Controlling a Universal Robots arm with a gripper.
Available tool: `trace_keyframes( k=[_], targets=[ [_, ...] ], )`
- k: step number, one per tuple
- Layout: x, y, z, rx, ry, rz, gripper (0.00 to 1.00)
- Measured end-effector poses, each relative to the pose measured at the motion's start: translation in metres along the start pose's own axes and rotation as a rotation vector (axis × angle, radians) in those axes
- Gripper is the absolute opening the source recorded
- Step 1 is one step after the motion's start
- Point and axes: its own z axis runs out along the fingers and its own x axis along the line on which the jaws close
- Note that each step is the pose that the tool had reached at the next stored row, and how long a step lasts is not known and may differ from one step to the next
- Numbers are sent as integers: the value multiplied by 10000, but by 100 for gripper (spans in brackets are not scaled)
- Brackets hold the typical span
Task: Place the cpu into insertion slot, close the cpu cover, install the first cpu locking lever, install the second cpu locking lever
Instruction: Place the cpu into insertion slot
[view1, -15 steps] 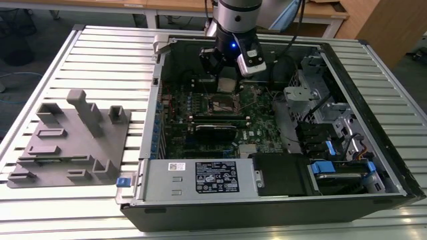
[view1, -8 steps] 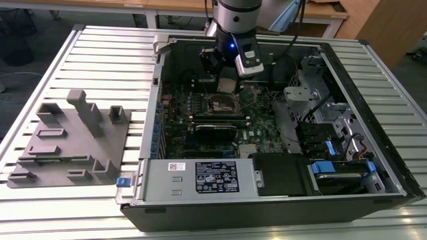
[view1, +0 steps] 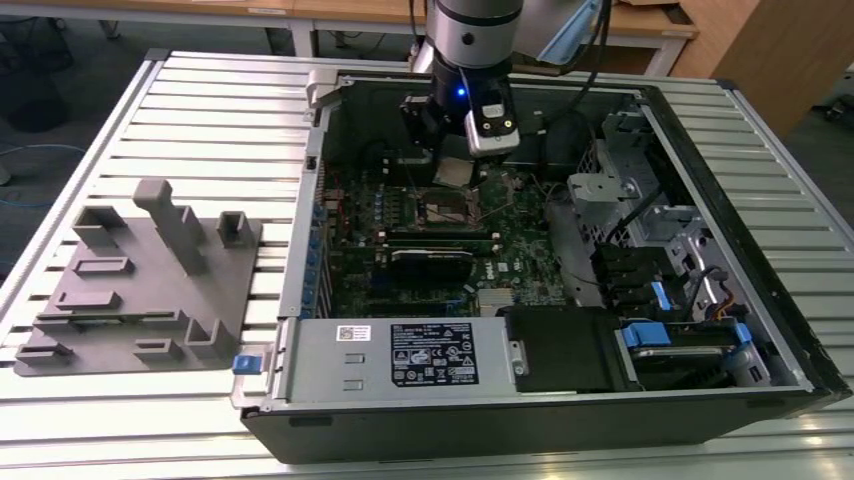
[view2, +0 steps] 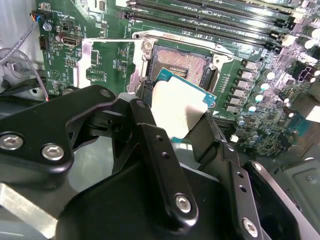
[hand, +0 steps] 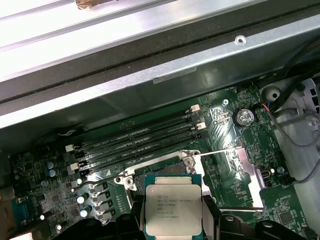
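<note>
My gripper (view1: 454, 172) hangs inside the open computer case, shut on the cpu (view2: 177, 112), a flat square chip with a silver face. In both wrist views the black fingers (view2: 145, 120) clamp two opposite edges of the cpu (hand: 173, 210). The chip hovers just above the near side of the insertion slot (view2: 182, 65), apart from it and slightly tilted. The insertion slot (hand: 161, 167) lies uncovered, its dark centre showing. The cpu cover (hand: 252, 172), a thin silvery frame, is swung open beside the slot and lies against the green board (view2: 86, 62). The slot (view1: 447, 210) sits right below the gripper.
Long black memory sockets (hand: 140, 140) run just beyond the slot. The case wall (hand: 150, 75) rises behind them. A power supply (view1: 400, 360) and drive cages (view1: 641, 200) crowd the case. A grey fixture block (view1: 147, 280) stands on the slatted table at the exterior view's left.
</note>
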Motion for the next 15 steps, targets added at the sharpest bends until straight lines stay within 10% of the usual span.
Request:
trace_keyframes(
  k=[15],
  targets=[
    [1,-1,3,7,-34,346,54]
  ],
)
